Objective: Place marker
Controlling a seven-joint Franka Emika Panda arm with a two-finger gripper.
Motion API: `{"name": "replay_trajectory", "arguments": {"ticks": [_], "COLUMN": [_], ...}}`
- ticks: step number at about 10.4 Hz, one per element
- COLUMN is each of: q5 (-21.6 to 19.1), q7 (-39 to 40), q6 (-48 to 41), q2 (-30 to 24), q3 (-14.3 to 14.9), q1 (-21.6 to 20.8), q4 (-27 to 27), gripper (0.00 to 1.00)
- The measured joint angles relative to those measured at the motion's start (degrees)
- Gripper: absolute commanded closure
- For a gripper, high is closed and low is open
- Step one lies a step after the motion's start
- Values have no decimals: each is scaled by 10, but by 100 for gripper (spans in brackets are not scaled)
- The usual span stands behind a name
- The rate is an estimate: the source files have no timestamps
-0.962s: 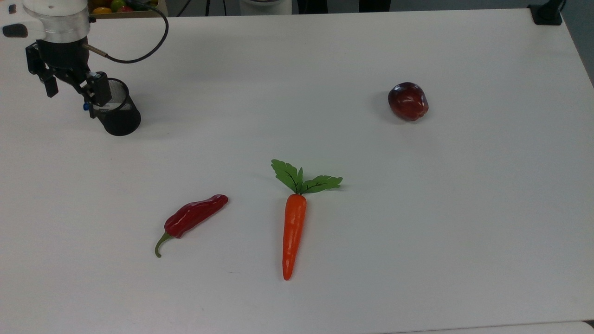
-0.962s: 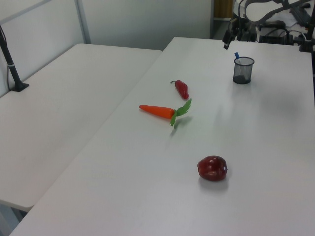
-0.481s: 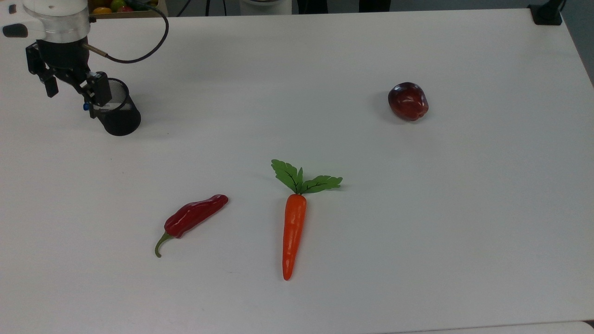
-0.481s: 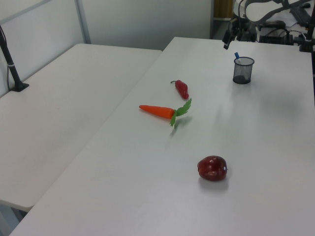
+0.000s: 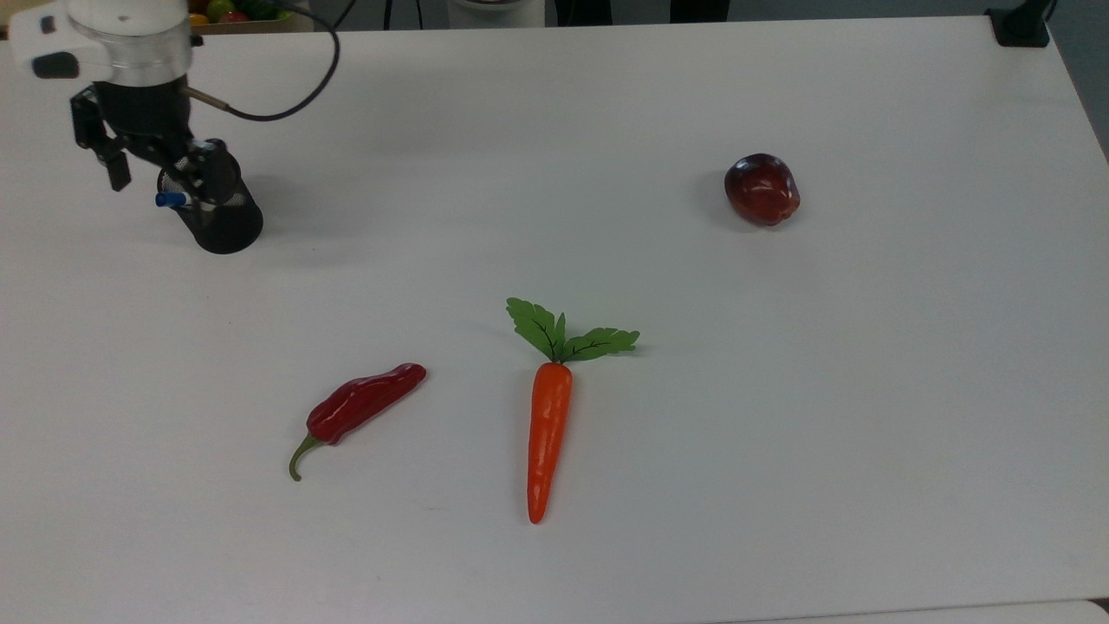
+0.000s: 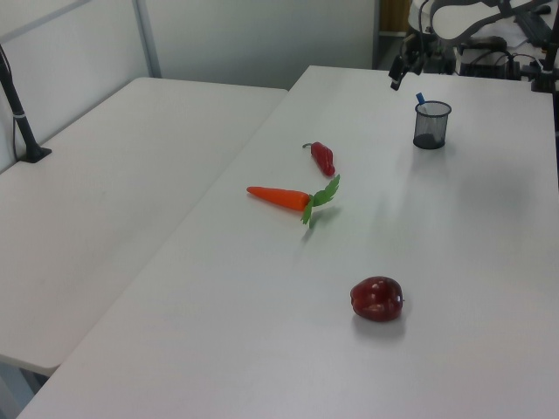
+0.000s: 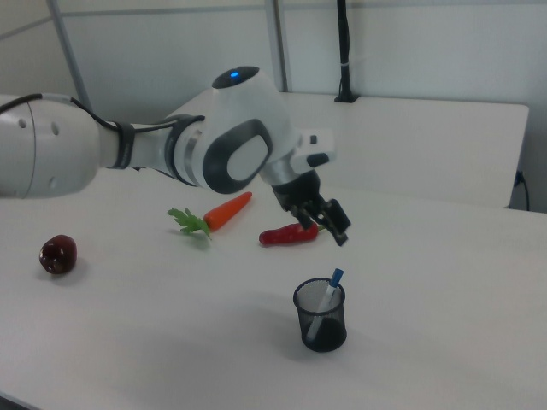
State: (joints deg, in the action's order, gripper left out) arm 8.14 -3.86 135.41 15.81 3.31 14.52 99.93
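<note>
Now the marker (image 7: 326,295) leans inside the black mesh cup (image 7: 320,316), blue cap up, because the rim props it. My pincer (image 7: 320,220) hangs above, fingers apart and empty, well apart from pepper (image 7: 288,234) and carrot (image 7: 226,210).

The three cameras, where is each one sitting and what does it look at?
Top view: high above, looking down on the table; end effector by the mesh cup.
Left view: off the apple end, looking along the table toward the cup.
Right view: low, near the cup, facing the arm.
All share the cup with the marker, carrot, pepper.
</note>
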Motion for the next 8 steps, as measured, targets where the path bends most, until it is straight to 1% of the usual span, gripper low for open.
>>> {"name": "replay_trajectory", "arguments": {"ticks": [1, 3, 5, 6, 8], "q5": [0, 0, -1, -1, -17], "q7": [0, 0, 0, 0, 0], "q6": [-19, -90, -182, -246, -336], "q2": [-5, -29, -68, -100, -143], "q3": [-2, -8, -17, -19, -20], "q1": [-20, -67, -112, -144, -181], "q4": [-2, -7, -8, -9, -9], "gripper": [0, 0, 0, 0, 0]}}
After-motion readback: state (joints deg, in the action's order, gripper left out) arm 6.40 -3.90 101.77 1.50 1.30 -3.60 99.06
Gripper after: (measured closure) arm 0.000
